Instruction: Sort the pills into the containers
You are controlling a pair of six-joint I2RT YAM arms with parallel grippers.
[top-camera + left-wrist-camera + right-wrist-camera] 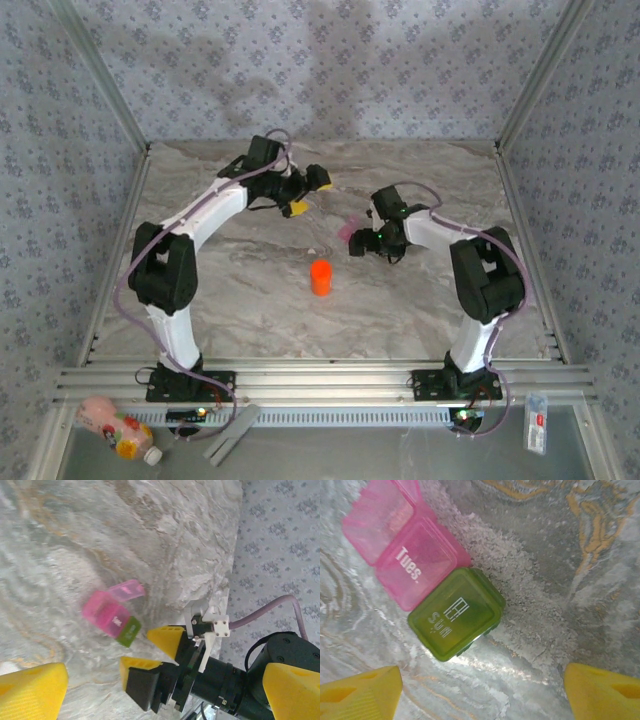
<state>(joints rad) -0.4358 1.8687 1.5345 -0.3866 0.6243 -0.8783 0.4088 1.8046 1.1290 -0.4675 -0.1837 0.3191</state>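
The worktop [250, 290] has a grey marble pattern with some golden veins. On it lies a small pill case [348, 230]. Its pink compartment [415, 567] is marked "Tues." and is joined to its green compartment [455, 612]. A small orange bottle [320, 277] stands upright nearer the front, apart from the case.

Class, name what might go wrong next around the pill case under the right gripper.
The green compartment looks shut, so nothing dropped there would go in. The right gripper hangs open over the small loose pill case; closing off-centre might shove or tip it. The left gripper is close, so the arms may collide.
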